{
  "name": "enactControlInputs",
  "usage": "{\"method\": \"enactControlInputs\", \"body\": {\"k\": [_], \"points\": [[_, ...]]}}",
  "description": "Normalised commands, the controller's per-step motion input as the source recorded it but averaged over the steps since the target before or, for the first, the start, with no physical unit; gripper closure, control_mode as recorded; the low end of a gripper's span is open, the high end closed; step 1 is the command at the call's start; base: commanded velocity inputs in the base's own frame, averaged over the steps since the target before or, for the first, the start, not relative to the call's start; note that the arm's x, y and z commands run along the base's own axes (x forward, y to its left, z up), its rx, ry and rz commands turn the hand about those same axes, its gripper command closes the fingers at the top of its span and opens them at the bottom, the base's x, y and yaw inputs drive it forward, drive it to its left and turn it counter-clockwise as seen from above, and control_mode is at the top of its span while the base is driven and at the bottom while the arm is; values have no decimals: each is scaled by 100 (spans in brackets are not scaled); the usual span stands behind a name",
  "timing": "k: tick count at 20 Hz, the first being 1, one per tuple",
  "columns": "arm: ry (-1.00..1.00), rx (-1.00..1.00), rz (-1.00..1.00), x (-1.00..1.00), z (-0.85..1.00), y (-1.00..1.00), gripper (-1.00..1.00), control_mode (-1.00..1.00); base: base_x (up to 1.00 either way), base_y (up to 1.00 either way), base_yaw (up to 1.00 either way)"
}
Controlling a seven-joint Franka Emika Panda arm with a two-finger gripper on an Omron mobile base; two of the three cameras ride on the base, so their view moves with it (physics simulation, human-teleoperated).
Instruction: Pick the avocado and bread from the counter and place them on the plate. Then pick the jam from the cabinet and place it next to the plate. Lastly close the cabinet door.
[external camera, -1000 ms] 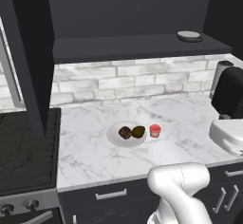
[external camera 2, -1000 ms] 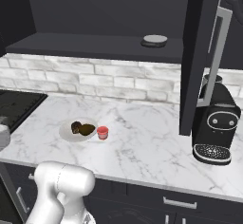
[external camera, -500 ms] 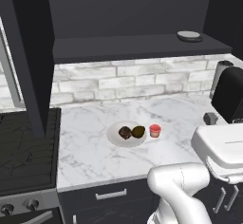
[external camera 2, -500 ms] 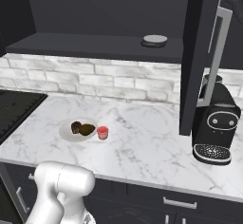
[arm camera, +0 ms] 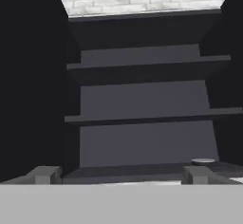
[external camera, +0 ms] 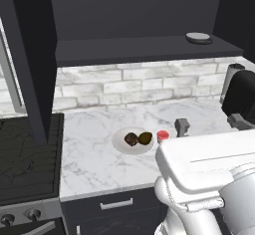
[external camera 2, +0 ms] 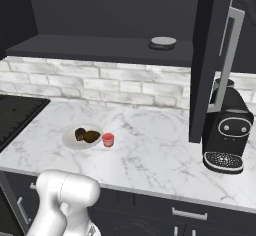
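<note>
1. One plate (external camera: 119, 142) on the bench (external camera: 94, 154).
2. One bread (external camera: 131, 139) and one avocado (external camera: 145, 138), both on that plate.
3. One jam (external camera: 162, 136) jar, just beside the plate.
4. One grey disc (external camera 2: 163, 42) on the cabinet (external camera 2: 100, 50) shelf.
5. One coffee machine (external camera 2: 227, 135).
6. Two cabinet doors, both open.

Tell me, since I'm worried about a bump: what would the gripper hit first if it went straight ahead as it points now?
Probably the back wall of the open cabinet. The gripper looks between its shelves, though depth is unclear.
</note>
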Motion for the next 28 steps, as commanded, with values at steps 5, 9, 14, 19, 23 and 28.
{"method": "enactControlInputs", "body": {"k": [5,9,14,19,23,28], "points": [[-11,1,3,21,0,56,-100,-100,0,0,0],[-8,1,1,19,-3,57,-100,-100,0,0,0],[-7,1,1,18,-6,60,-100,-100,0,0,0],[-7,1,0,17,-5,58,-100,-100,0,0,0],[-6,2,0,19,-7,60,-100,-100,0,0,0],[-6,1,-2,14,-1,50,-100,-100,0,0,0]]}}
